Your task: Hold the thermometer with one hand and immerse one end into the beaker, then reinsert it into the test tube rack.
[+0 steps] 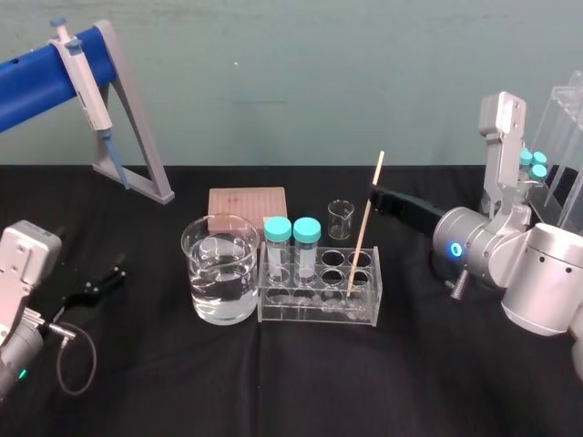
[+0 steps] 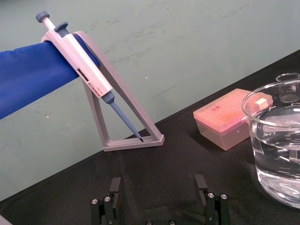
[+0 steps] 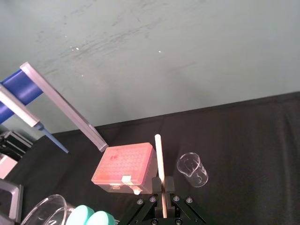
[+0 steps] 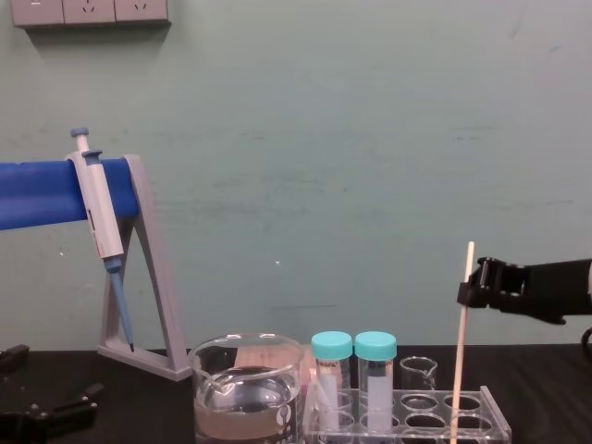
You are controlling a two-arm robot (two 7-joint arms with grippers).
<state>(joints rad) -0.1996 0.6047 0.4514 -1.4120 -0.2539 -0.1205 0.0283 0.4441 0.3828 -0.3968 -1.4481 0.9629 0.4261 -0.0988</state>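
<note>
The thermometer (image 1: 365, 223), a thin cream rod, stands slightly tilted with its lower end in a front right hole of the clear test tube rack (image 1: 319, 312). My right gripper (image 1: 378, 197) reaches in from the right and is shut on the rod near its upper part; the right wrist view shows the thermometer (image 3: 160, 164) pinched between the black fingers. In the chest view the thermometer (image 4: 461, 351) rises from the rack (image 4: 490, 418). The large beaker (image 1: 220, 273), holding clear liquid, stands just left of the rack. My left gripper (image 1: 100, 284) rests open at the table's left.
Two teal-capped tubes (image 1: 291, 238) stand in the rack's left holes. A tiny glass beaker (image 1: 340, 218) and a pink tip box (image 1: 246, 202) sit behind the rack. A grey A-frame stand (image 1: 137, 137) with a pipette (image 1: 82, 82) is at the back left.
</note>
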